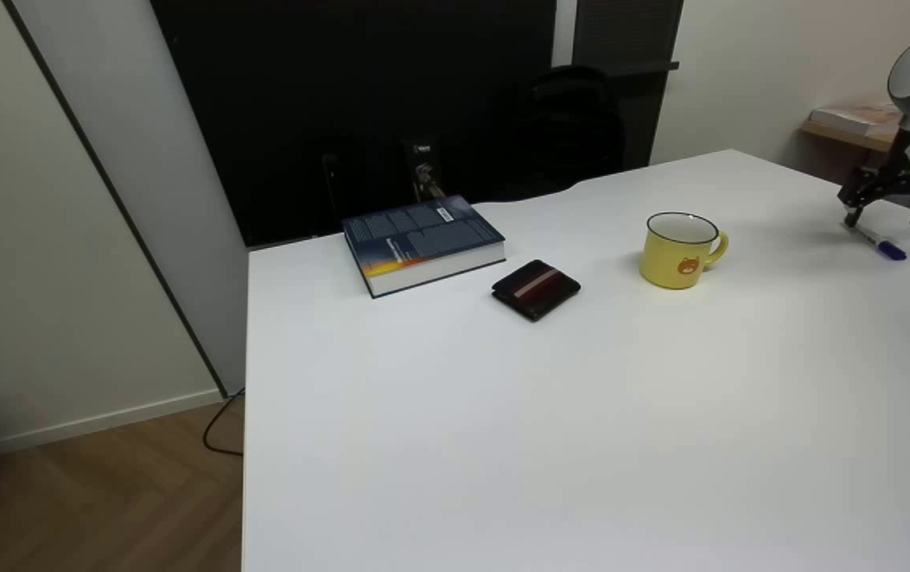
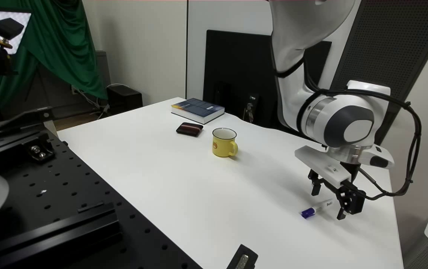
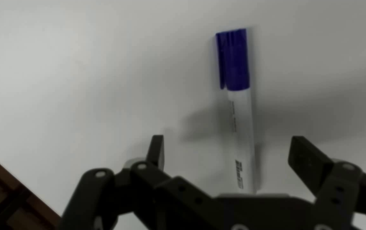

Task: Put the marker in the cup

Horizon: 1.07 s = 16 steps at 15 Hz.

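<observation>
Wrist view: I have the marker (image 3: 242,110) lying flat on the white table (image 3: 83,80), capped, with the gripper (image 3: 227,152) straddling it.
Fingers (image 3: 155,151): released, spread wide, one on each side of the white barrel, a visible gap both ways. Whether the tips touch the table I cannot tell.
Marker, detail: blue cap on the end away from the gripper body, clip alongside; barcode near the other end. That end runs up to the gripper's dark body; cannot tell if part is hidden.
Cup (image 1: 669,262): yellow, thin dark rim, upright on the table, small brown animal face on its wall. Handle on the marker's side. Well apart from marker and gripper in both exterior views. I see pale inner wall; the bottom I cannot make out.
Wallet (image 1: 536,290): dark, flat, striped reddish and pale, lying between cup and book.
Book (image 1: 427,242): flat, dark blue cover, orange-yellow at one corner, close to the table's edge.
Arm (image 2: 307,22): white, coming down from above in an exterior view, black cable (image 2: 418,134) looped beside the wrist.
Green curtain (image 2: 62,48): hanging at the back, same exterior view.
</observation>
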Each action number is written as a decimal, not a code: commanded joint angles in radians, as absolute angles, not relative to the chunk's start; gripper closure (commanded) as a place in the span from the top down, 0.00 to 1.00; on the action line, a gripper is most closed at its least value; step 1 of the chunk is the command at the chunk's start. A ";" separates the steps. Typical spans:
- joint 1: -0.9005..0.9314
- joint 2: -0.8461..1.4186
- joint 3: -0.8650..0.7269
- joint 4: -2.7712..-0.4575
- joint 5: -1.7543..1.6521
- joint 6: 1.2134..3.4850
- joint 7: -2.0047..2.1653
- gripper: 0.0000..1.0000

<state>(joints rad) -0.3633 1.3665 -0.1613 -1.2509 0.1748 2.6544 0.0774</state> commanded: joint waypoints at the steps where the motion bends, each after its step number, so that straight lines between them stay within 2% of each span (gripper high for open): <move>1: -0.400 1.420 -0.129 -1.165 0.171 2.636 0.060 1.00; 3: -0.403 1.428 -0.124 -1.158 0.170 2.639 0.053 1.00; 4: -0.404 1.432 -0.122 -1.154 0.169 2.640 0.048 0.75; 5: -0.404 1.436 -0.120 -1.151 0.169 2.645 0.046 0.74; 6: -0.405 1.435 -0.118 -1.153 0.169 2.646 0.042 0.68; 14: -0.382 1.444 -0.151 -1.132 0.166 2.628 0.085 0.11; 16: -0.367 1.434 -0.165 -1.134 0.169 2.592 0.123 0.00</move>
